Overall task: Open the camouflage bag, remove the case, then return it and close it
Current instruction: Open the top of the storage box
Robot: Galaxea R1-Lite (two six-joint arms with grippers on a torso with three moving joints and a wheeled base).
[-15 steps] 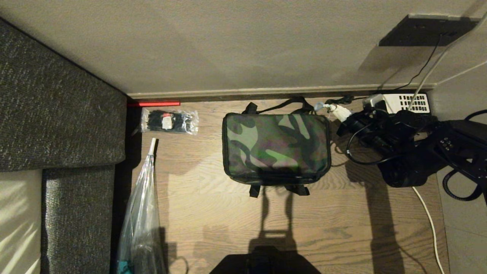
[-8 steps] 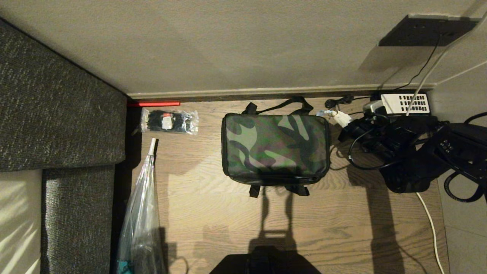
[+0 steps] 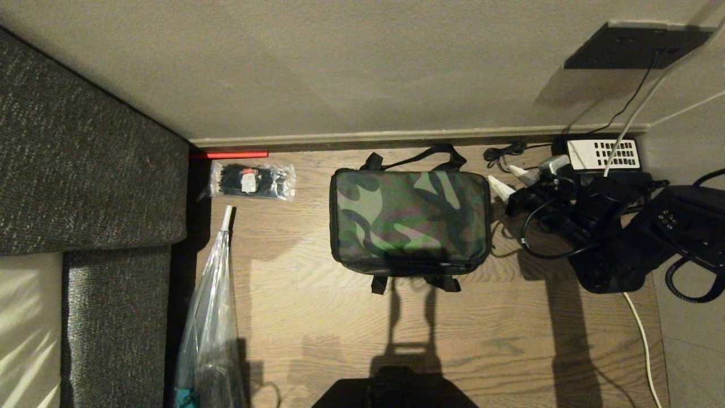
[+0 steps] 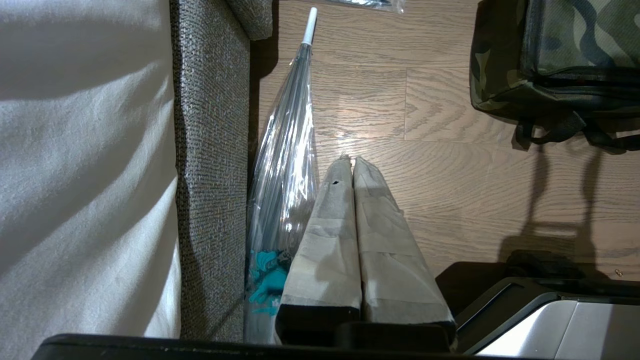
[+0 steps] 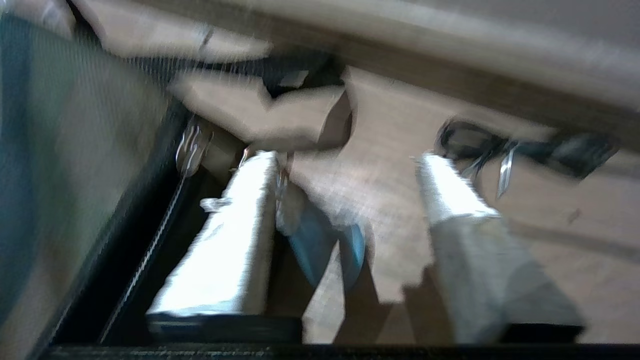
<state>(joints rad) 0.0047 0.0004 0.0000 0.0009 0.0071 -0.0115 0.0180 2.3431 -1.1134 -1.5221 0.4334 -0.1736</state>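
While its two white-taped fingers are standing spread apart, the right gripper is hovering in the right part of the head view, just beside the upper right corner of the boxy green, brown and black camouflage bag; nothing is pinched between them. In the right wrist view the same gripper is showing one finger close along the bag's black zipper edge, with a small blue tab lying between the fingers, though the blur is keeping me from telling whether anything is touching. Behind it, the black right arm is reaching in from the right edge of the head view over a tangle of black cables.

Lying closed on the wooden floor at the centre of the head view, the camouflage bag is showing black strap handles at its upper and lower edges. No flat black case is showing anywhere.

At the upper right, a black electrical box with a white slotted panel is sitting against the skirting. At the upper left, a clear packet of black ties is lying beside a grey fabric sofa, and a clear folded umbrella is lying along the sofa's side.

Seen in the left wrist view, the left gripper is hanging with its taped fingers pressed together above the floor, near the umbrella.
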